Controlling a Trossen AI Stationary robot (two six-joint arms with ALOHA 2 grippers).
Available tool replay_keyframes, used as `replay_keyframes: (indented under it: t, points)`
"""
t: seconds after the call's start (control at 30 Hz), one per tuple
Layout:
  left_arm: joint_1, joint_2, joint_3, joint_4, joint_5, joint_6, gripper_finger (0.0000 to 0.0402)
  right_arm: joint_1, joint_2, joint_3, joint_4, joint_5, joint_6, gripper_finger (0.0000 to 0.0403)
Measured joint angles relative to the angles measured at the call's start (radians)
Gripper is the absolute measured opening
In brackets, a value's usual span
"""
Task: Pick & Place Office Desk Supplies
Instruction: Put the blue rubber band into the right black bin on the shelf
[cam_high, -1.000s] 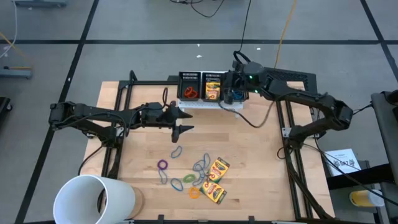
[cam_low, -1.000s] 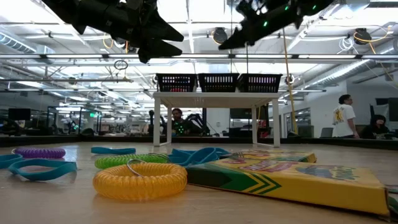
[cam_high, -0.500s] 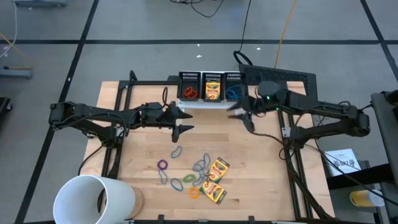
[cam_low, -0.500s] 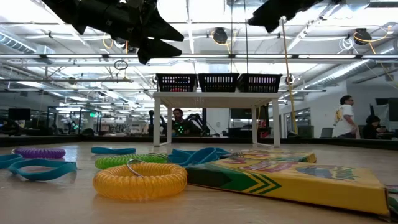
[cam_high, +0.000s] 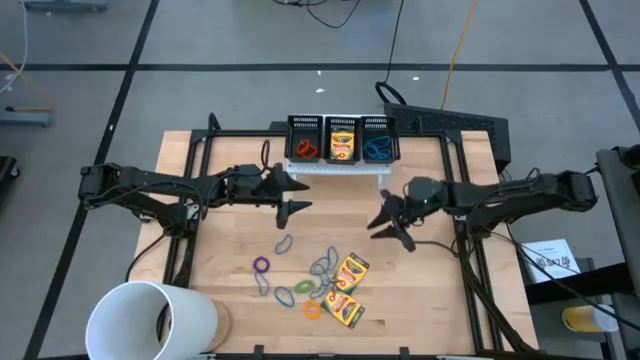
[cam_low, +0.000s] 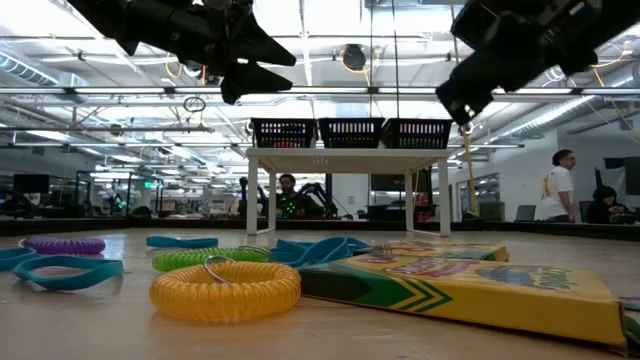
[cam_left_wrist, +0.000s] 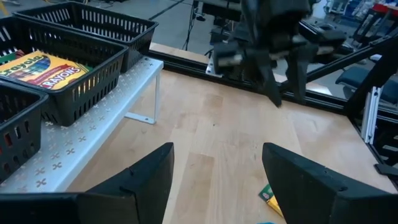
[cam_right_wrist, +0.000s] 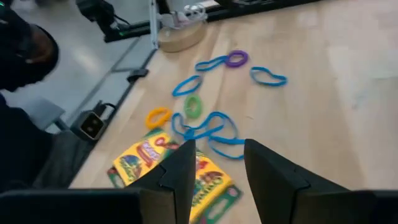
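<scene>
1. Two crayon boxes (cam_high: 345, 290) lie loose on the table (cam_high: 430, 300) in the high view, beside scattered rubber-band loops (cam_high: 300, 280); a third sits in the middle bin (cam_high: 342, 138). The right gripper (cam_high: 385, 222) hangs above bare wood, well apart from the pile; the left gripper (cam_high: 296, 195) waits, fingers wide.
2. Low view: a yellow coil (cam_low: 225, 288) and a crayon box (cam_low: 470, 285) in front, both arms overhead.
3. Left wrist view: wide fingers (cam_left_wrist: 134, 186), nothing between them.
4. Right wrist view: the right fingers (cam_right_wrist: 177, 174) stand narrowly parted, empty, pointing at the boxes (cam_right_wrist: 174, 168). The risk, I'd say: blue loops (cam_right_wrist: 208, 130) touch the boxes, so a narrow pinch could snag a band or slip off a flat box.
</scene>
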Motion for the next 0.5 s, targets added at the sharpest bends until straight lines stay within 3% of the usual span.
replay_keyframes:
  t: [0.27,0.5]
  points:
    - [-0.019,0.0,0.0,-0.017,0.001,-0.059,0.0255,0.103,0.094,-0.127,0.287,0.003,0.041,0.0125]
    - [-0.107,0.0,0.001,-0.098,0.053,-0.051,0.0255,0.115,0.11,-0.144,0.297,0.012,0.012,0.0121]
